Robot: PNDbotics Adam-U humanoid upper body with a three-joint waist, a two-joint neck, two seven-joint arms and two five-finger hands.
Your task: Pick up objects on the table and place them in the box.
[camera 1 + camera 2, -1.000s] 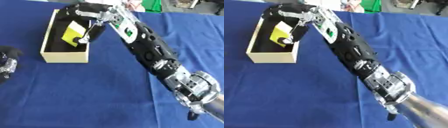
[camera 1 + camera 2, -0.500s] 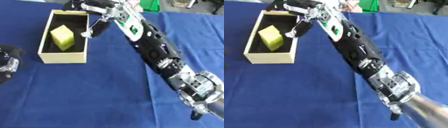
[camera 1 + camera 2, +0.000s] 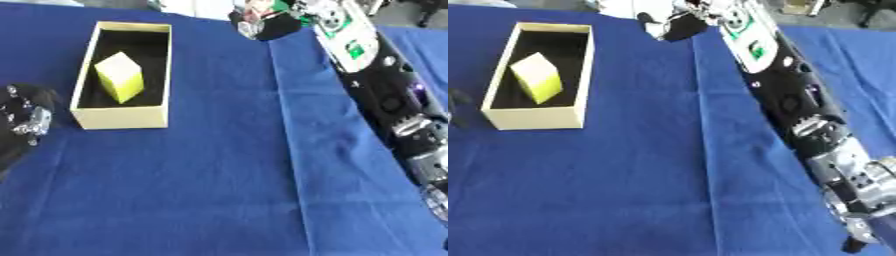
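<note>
A cream cardboard box with a dark inside lies on the blue cloth at the left. A yellow block rests tilted inside it. My right arm runs from the lower right up to the far edge. Its hand hovers blurred beyond the box's far right corner, apart from box and block. My left hand, black with silver parts, sits at the left edge beside the box's near end, holding nothing that I can see.
The blue cloth covers the whole table, with a crease running from the far edge toward me right of the box. Blurred bright shapes lie past the far edge.
A second ago my right hand held the yellow block over the box. The block now lies inside, and the hand has drawn away to the right along the far edge.
</note>
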